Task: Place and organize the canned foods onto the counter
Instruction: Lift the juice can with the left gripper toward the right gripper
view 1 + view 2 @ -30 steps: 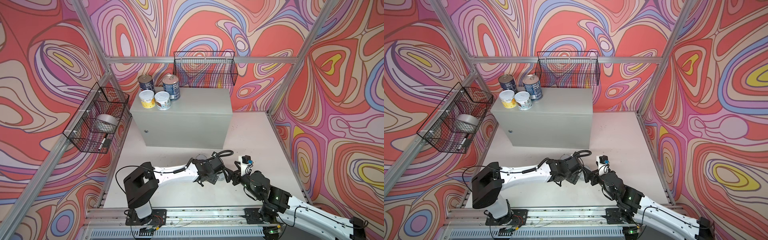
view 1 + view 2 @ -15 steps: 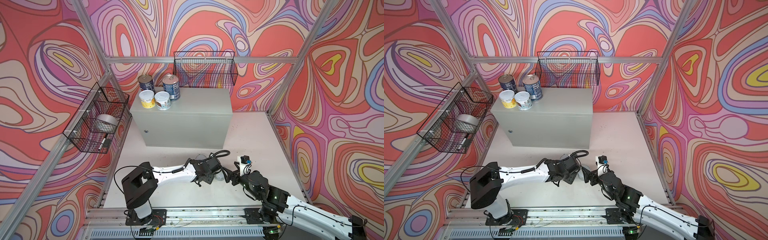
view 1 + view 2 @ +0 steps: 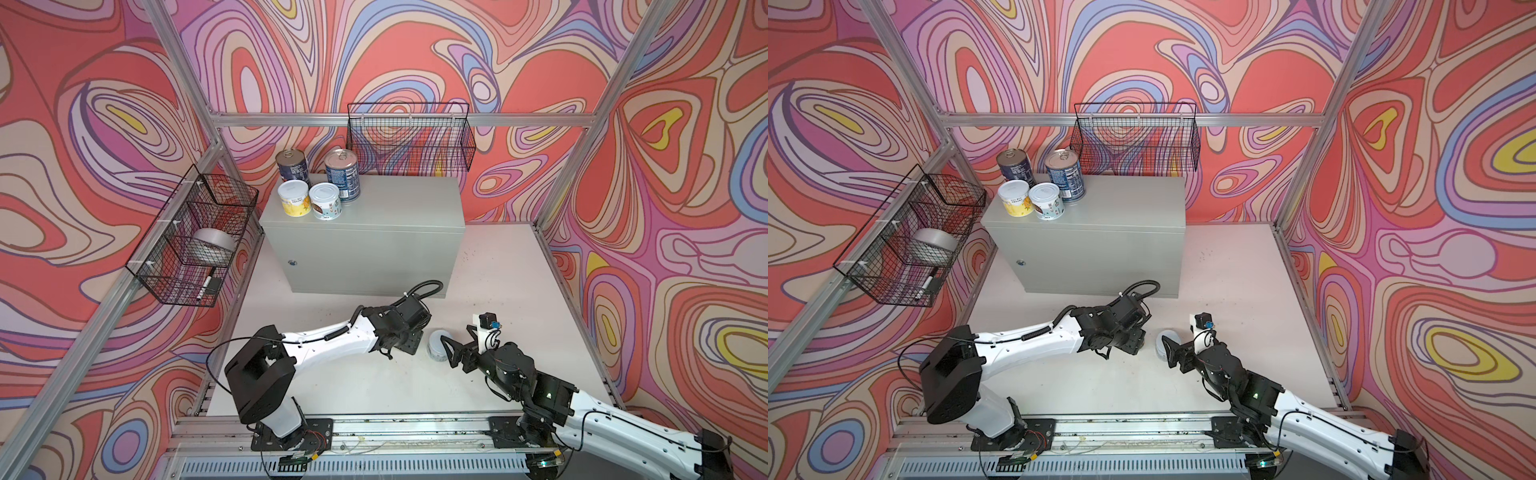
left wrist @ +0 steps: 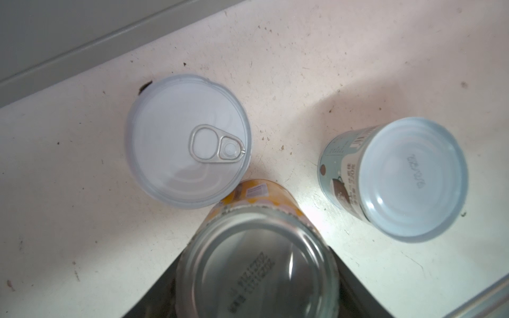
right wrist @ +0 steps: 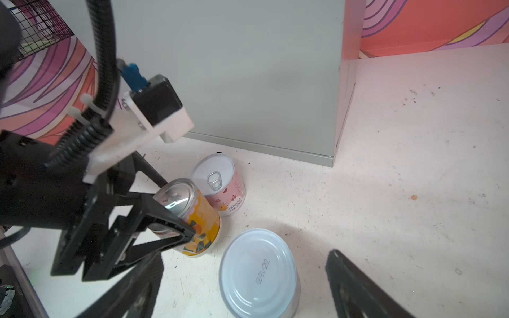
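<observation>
Tin: short yellow-labelled can with silver top [image 5: 198, 220], about upright on the white tabletop [image 3: 498, 270].
Left gripper [image 5: 176, 206]: clamped on its sides.
Counter: light-grey metal cabinet [image 3: 399, 208] stands just beyond the tin, its flat top well higher; so lift first, I think.
Right gripper [image 5: 246, 256]: jaws wide apart above a pale-labelled tin [image 5: 259, 278].

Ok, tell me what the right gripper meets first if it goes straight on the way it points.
Probably the left gripper and its yellow tin; the date-stamped pale can stands lower, below the path of the right gripper's open fingers; exact depth is unclear.
</observation>
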`<state>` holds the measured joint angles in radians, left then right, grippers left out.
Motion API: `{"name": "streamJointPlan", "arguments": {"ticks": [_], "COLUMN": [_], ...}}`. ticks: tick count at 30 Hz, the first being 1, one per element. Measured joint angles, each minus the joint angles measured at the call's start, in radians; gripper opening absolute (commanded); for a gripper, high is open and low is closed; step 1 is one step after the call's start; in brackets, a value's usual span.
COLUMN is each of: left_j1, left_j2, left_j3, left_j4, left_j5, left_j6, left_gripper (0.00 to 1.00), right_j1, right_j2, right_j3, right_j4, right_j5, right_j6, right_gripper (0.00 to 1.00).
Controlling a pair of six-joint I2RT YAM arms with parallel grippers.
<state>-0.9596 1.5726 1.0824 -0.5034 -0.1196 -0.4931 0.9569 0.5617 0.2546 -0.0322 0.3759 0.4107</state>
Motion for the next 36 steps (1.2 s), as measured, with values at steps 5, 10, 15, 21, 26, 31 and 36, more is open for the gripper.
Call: {"name": "streamJointPlan", "arguments": {"ticks": [5,10,15,21,26,31,36], "left_j1": [0.035,0.058,0.08,0.115,0.129,0.136,0.137], "left_j2": [-0.069,-0.099,-0.113,-0.099,-0.099,-0.099,-0.087], "left_j3": [0.021,0.092,0.097,0.099,0.12,0.129,0.145], "left_j4": [-0.024,-0.066,-0.066,-0.072,-0.082,-0.082,-0.085], "left_j5": [0.034,0.045,0.087,0.162,0.224,0.276,0.327], "left_j6": [0.027,0.037,0.026,-0.003,-0.022,-0.035,-0.04], "left_gripper": [0.5,0.51,0.51,0.5,0.5,0.49,0.49], "right_j1": [0.0,0.0,0.0,0.0,0.0,0.0,0.0], "right_j2": [0.054,0.147,0.282,0.336,0.388,0.445,0.45], "right_j3": [0.0,0.003,0.027,0.027,0.028,0.043,0.043], "right_j4": [0.049,0.113,0.198,0.361,0.45,0.476,0.517], "right_j5": [-0.048,-0.118,-0.166,-0.19,-0.212,-0.22,-0.212], "right_j6": [-0.012,-0.048,-0.103,-0.165,-0.217,-0.24,-0.249], "right_gripper": [0.95,0.95,0.95,0.95,0.95,0.95,0.95]}}
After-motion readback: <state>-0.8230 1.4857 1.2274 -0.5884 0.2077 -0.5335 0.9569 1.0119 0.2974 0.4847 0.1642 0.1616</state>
